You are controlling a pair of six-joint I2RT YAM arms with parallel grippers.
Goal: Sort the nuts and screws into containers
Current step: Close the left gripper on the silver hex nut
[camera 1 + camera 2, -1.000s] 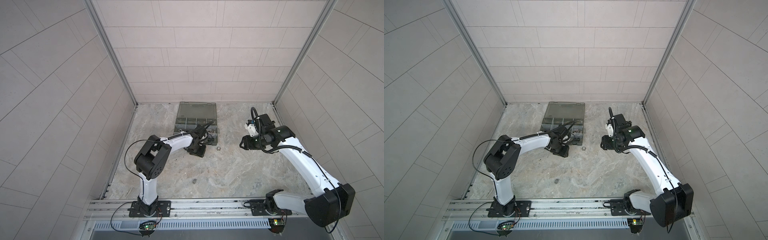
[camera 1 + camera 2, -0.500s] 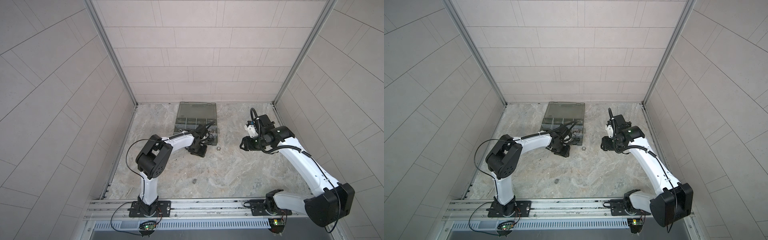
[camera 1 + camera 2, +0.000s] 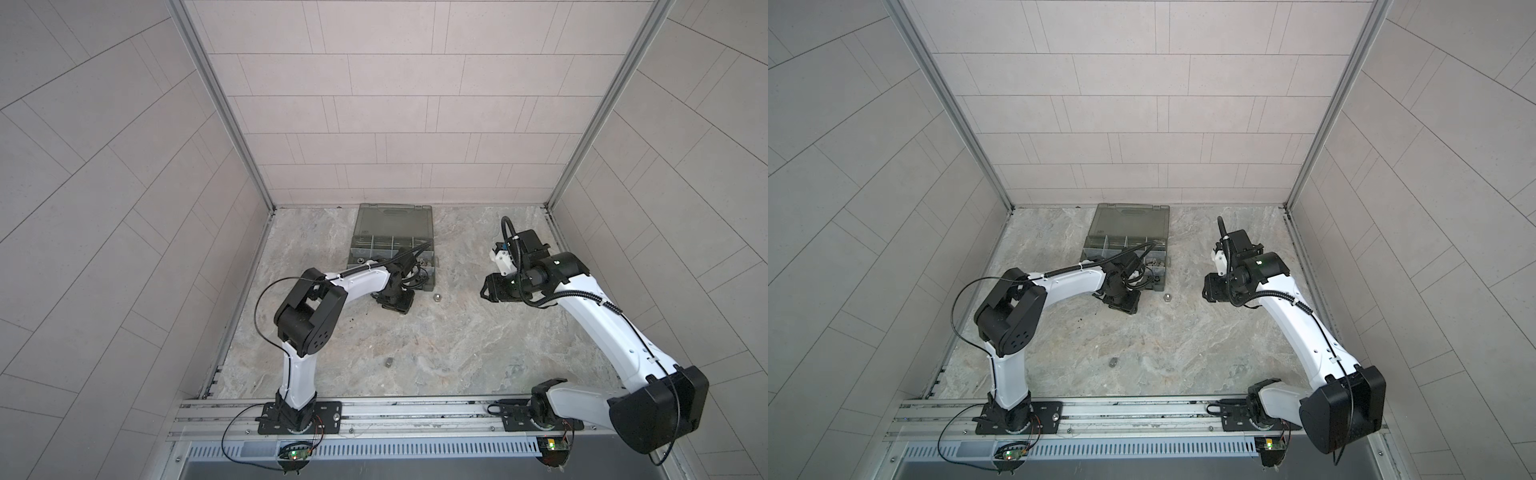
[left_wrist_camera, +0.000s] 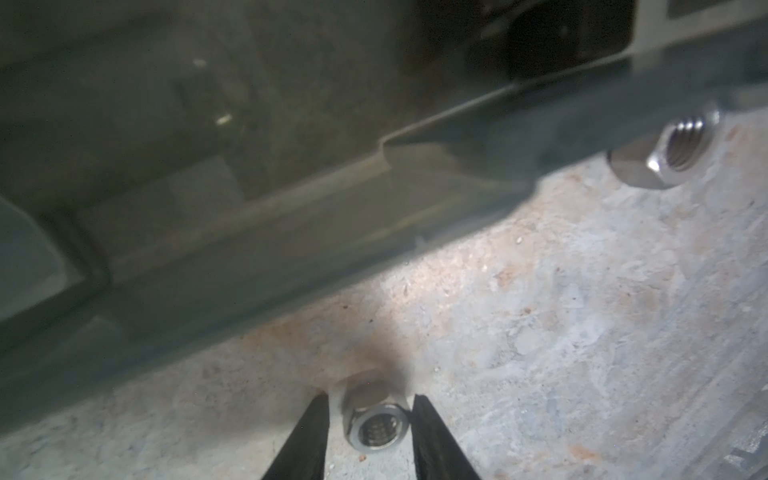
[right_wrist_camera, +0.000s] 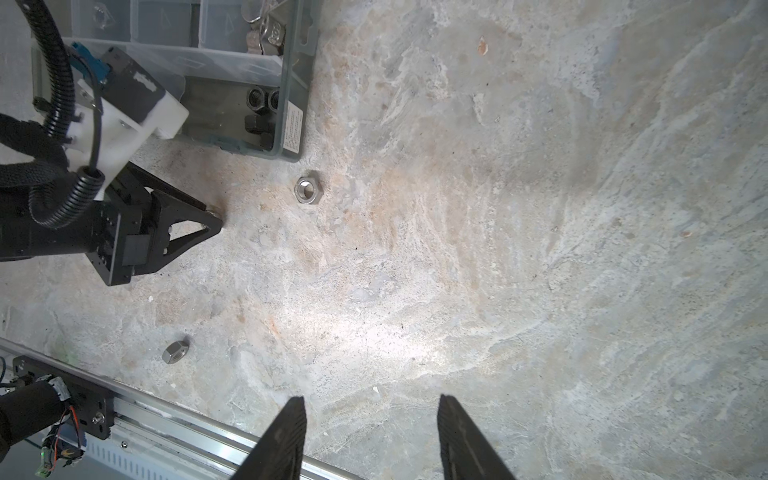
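The left hand is low on the grey marbled table. Its fingers stand narrowly apart around a small silver hex nut, with a thin gap on one side. The translucent grey-green organizer case lies at 12 o'clock from this hand. A second silver hex nut lies at 3 o'clock and a third silver nut at 6 o'clock. The right hand hovers with its fingers wide apart, holding nothing.

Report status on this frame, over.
Left gripper astride a silver nut beside the case, not clamped. Right gripper open, empty. Two other nuts loose. Nothing blocking.
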